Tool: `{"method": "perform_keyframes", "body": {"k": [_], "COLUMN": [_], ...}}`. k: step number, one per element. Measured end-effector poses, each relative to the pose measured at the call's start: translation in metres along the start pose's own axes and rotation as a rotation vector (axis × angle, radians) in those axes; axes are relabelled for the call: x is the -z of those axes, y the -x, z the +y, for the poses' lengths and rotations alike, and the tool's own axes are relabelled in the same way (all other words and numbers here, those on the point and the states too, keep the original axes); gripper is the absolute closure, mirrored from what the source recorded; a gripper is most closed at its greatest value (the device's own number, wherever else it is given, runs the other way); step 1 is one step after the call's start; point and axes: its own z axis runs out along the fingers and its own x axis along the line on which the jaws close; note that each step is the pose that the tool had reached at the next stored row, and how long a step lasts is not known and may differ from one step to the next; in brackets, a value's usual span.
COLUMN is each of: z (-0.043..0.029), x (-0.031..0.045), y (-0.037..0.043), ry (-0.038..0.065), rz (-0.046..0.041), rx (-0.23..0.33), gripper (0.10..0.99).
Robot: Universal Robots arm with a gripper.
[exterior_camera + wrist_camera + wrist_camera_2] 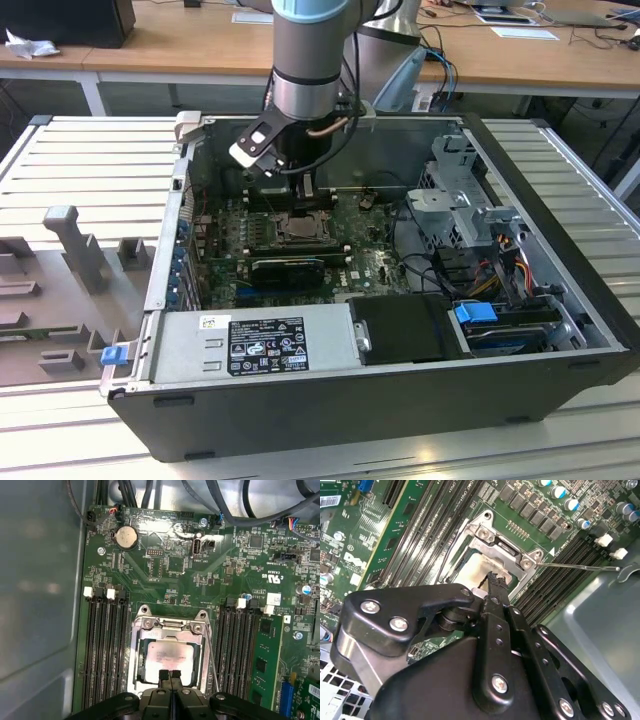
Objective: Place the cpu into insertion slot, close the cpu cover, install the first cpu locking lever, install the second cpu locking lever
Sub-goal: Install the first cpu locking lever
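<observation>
Gripper (170,674) fingers clenched together, empty — one cpu (167,656) lies within one cpu cover (136,655)

It was a robotics lab or workshop. An open PC case (380,410) lay on a ribbed metal table (90,160), its board (165,565) and cpu (167,657) bare, with a robot arm (310,60) reaching inside. Grey jigs (70,240) sat on the exterior view's left. Behind ran long wooden desks (200,45) strewn with cables (445,60), papers (522,32) and a black box (70,20).
</observation>
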Motion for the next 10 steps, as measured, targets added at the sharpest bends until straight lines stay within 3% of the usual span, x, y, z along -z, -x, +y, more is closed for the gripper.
{"method": "perform_keyframes", "body": {"k": [10], "z": [-0.0002], "x": [0.0057], "y": [-0.0001], "ry": [0.000], "rz": [0.0005], "rx": [0.000], "gripper": [0.980]}}
